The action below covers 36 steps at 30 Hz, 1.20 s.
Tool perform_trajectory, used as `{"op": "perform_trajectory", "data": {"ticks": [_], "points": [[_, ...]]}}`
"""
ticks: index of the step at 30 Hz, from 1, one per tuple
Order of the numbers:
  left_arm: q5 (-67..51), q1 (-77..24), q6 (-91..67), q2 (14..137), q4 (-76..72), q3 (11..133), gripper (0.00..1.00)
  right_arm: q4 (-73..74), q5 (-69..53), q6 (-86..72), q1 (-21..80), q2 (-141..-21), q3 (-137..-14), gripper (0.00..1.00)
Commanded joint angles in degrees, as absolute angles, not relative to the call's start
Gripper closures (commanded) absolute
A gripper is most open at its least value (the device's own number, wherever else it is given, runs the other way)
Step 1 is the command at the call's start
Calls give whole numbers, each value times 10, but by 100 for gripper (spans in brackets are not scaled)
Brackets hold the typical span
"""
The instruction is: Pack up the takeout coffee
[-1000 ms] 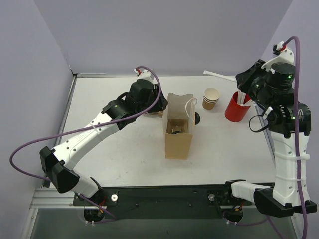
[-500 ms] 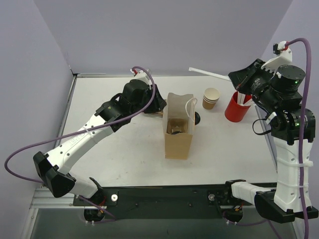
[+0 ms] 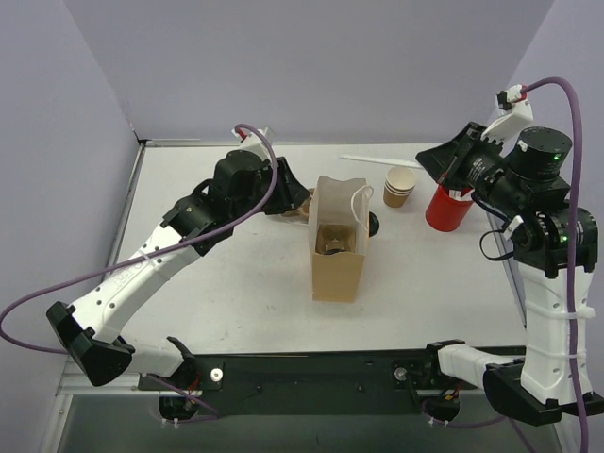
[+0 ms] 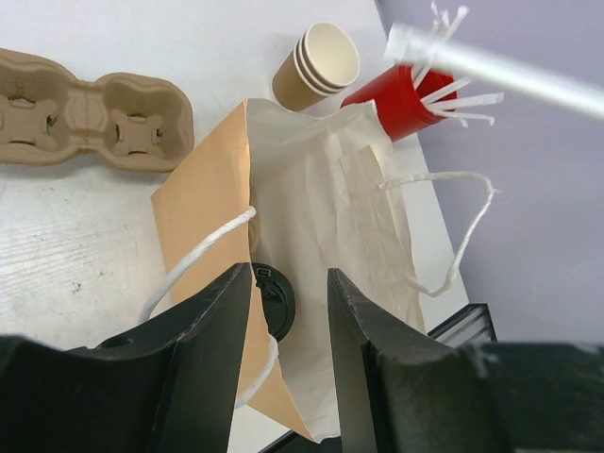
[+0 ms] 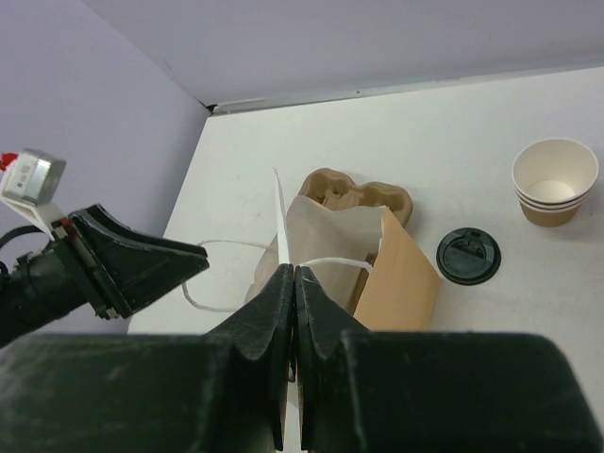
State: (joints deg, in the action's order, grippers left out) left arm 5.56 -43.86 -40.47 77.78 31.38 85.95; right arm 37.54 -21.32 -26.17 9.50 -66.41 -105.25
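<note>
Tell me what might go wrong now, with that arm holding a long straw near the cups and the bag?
1. The right gripper is shut on a long white straw that sticks out past the stack of paper cups. A swing could knock them or the red cup over.
2. The left gripper hangs open at the rim of the upright paper bag. A nudge might tip it.
</note>
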Motion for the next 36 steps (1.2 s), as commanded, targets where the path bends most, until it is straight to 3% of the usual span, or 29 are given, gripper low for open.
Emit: {"op": "perform_trajectory", "data": {"ticks": [1,17,29,36], "points": [[71,-429,-415,731,269,858,52,407,-241,-242,104,-634,-1049,100],[92,-413,-409,709,276,860,52,513,-242,-202,155,-611,-1036,100],[101,-396,-407,693,287,851,52,585,31,-171,387,-710,-1089,100],[101,-389,-408,687,291,845,51,583,90,-171,426,-754,-1099,100]]}}
